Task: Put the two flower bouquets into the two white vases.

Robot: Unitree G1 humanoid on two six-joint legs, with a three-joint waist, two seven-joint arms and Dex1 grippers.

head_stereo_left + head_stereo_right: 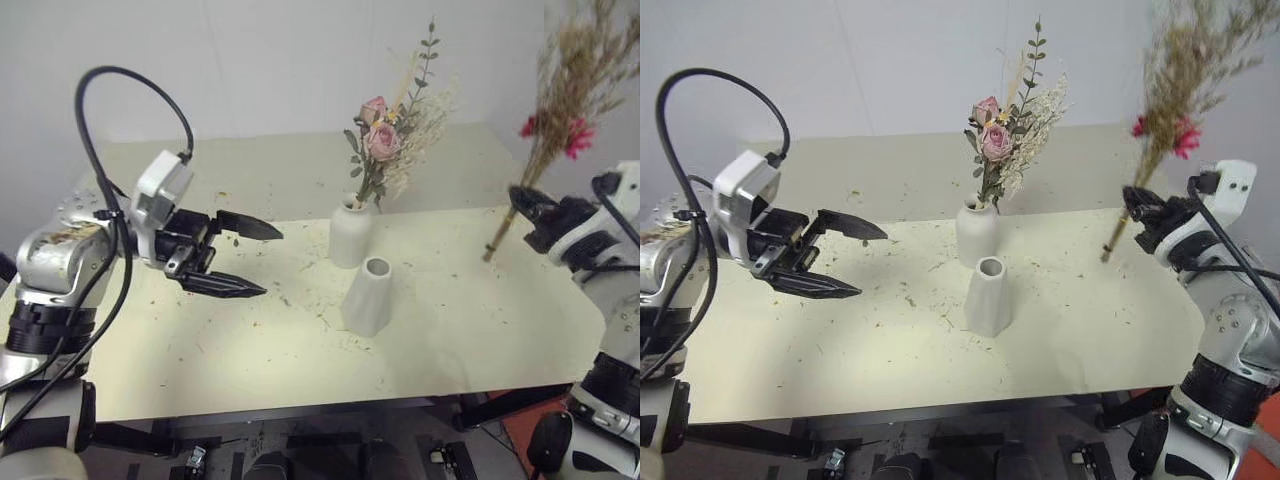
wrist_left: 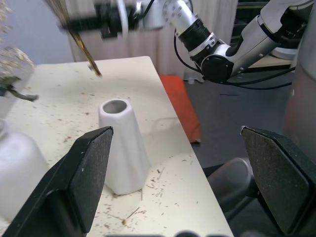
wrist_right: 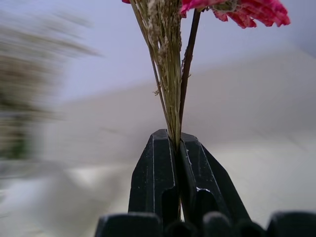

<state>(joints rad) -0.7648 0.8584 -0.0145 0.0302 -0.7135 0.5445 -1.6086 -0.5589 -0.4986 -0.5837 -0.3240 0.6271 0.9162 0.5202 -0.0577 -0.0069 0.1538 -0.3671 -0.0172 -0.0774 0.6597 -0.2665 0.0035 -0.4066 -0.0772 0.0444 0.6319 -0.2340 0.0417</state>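
right gripper (image 1: 1137, 215) is clamped on the stems of the dry sprig bundle (image 1: 1185, 75), lifted at the table's (image 1: 890, 350) right edge, well right of the cone vase (image 1: 989, 296). beige feathery sprigs w/ red-pink daisy. left gripper (image 1: 835, 255) wide open, empty.

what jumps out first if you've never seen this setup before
The right gripper holds a tall bundle of dry beige sprigs with a red-pink daisy up in the air over the table's right end. At mid-table, pink roses stand in the rounded white vase, with the cone-shaped vase empty just in front. The left gripper hovers open over the table's left side.
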